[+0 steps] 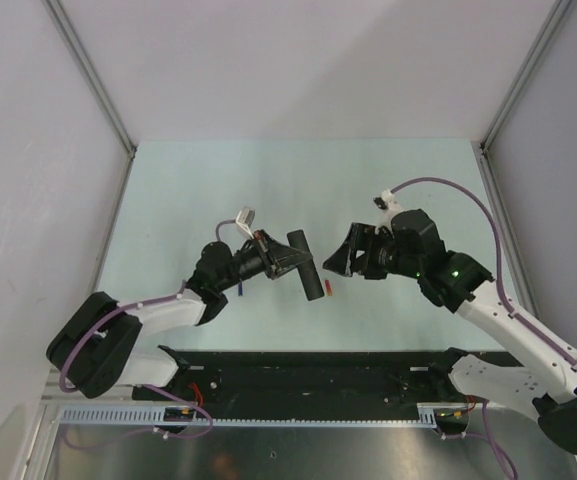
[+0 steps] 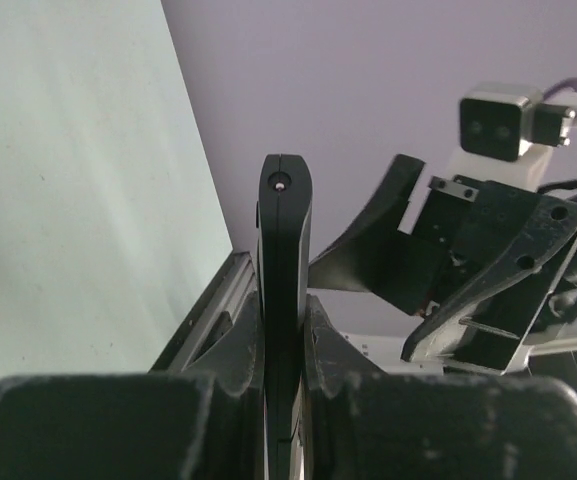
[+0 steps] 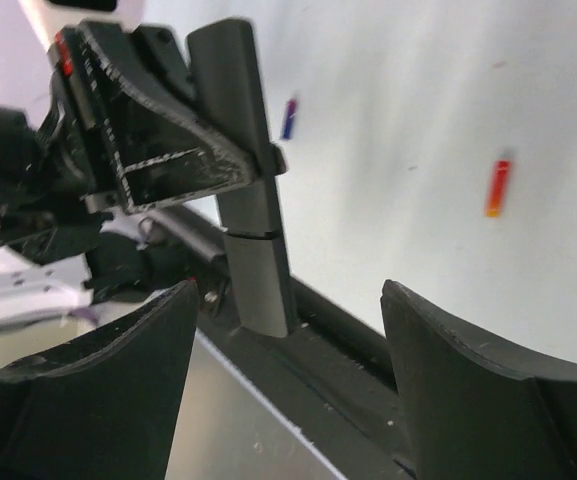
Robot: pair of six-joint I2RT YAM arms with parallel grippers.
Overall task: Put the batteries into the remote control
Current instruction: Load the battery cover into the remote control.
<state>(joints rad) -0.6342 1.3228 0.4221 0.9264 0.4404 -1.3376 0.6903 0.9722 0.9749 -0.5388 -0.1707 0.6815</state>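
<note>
My left gripper (image 1: 288, 258) is shut on the remote control (image 1: 307, 267), a slim black bar held off the table. In the left wrist view the remote (image 2: 284, 250) stands edge-on between the fingers of that gripper (image 2: 284, 345). My right gripper (image 1: 336, 260) is open and empty, facing the remote from the right, a short gap away. In the right wrist view the remote (image 3: 253, 235) lies ahead of the open gripper (image 3: 288, 355). An orange-red battery (image 1: 330, 291) (image 3: 497, 188) and a dark blue battery (image 1: 241, 288) (image 3: 289, 118) lie on the table.
A black rail (image 1: 308, 362) runs along the table's near edge, with a metal tray (image 1: 268, 450) below it. Grey walls and slanted frame posts (image 1: 93, 80) enclose the pale green table (image 1: 298, 180).
</note>
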